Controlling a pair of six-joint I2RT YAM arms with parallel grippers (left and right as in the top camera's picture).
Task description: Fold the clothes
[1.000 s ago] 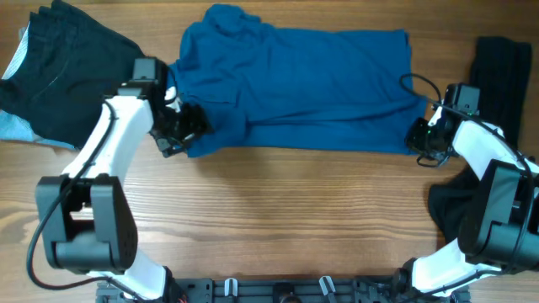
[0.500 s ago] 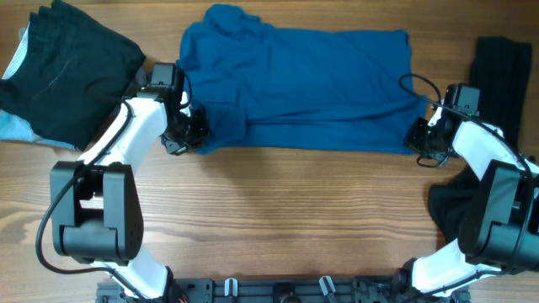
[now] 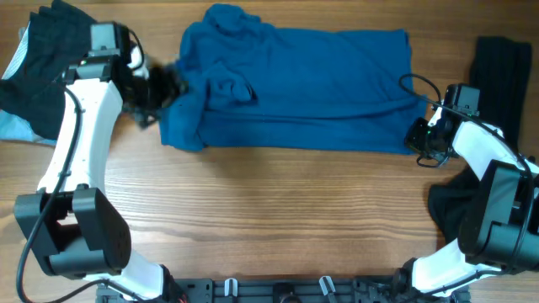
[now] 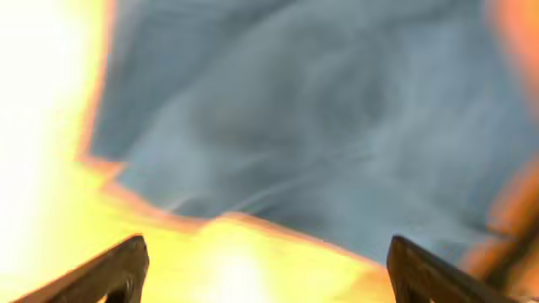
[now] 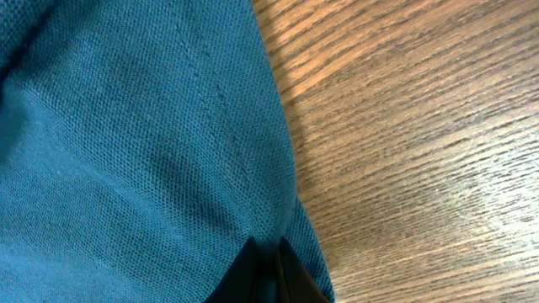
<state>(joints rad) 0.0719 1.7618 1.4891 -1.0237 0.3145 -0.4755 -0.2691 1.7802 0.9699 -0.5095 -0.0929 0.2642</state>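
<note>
Nearest me, the light-brown wooden table (image 3: pixel 278 219) lies bare in front of the 2 arm bases. At its right edge sits a crumpled dark cloth (image 3: pixel 446 210), beside the right arm. Further in, the right gripper (image 3: pixel 418 136) is pinched tight on the lower right corner of the blue knit shirt (image 3: pixel 303 88). In its wrist view the black fingertips (image 5: pixel 253 269) meet over the stitched hem, with bare wood just beside it.

The shirt lies spread flat across the middle of the table, its long side running left to right and its left end bunched into folds. The left gripper (image 3: pixel 162 84) sits at that left end. Its wrist view is badly blurred (too blurred to show any contact), but its fingers (image 4: pixel 118 269) stand wide apart, with blue fabric ahead of them.

At the far left lies a heap of black clothing (image 3: pixel 59 67) over a pale blue cloth (image 3: pixel 17 126). At the far right lies a folded black garment (image 3: pixel 505 67).
</note>
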